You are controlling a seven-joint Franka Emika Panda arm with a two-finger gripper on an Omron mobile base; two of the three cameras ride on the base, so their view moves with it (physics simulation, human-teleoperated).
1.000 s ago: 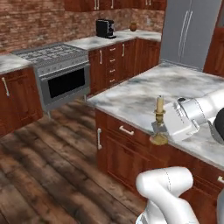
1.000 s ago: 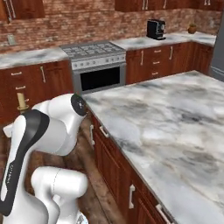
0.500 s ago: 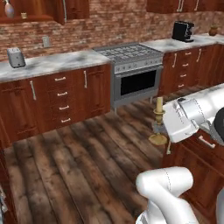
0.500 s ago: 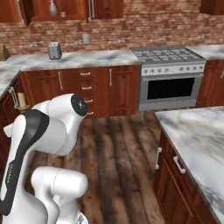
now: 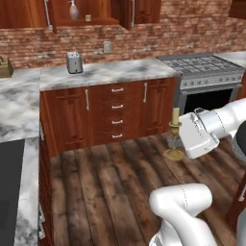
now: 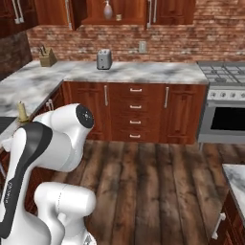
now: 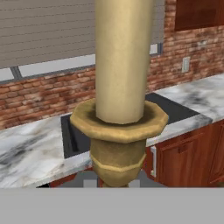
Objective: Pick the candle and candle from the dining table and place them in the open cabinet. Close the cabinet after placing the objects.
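My gripper [image 5: 179, 139] is shut on the brass-gold candle [image 5: 175, 135], which it carries upright above the wooden floor. The left base view shows its flared base below the white hand. Its tip [image 6: 22, 111] pokes up past my arm in the right base view. Seen from the hand, the candle [image 7: 122, 65] stands close up and hides the fingers. The open cabinet [image 5: 98, 10] hangs on the brick wall above the counter, with small items on its shelf [image 6: 128, 10]. A marble corner of the dining table [image 6: 235, 173] sits at the lower right. The other candle is out of view.
A toaster [image 5: 74, 62] stands on the marble counter [image 5: 120, 72] below the cabinet. The stove [image 5: 207, 79] is to its right, and a knife block [image 6: 46, 57] to its left. A marble counter [image 5: 17, 115] runs along my left. Wooden floor [image 6: 153, 182] lies between.
The base has turned: both base views swung from the dining table and stove to the counter wall with the toaster and open cabinet. The candle stays in my shut gripper.
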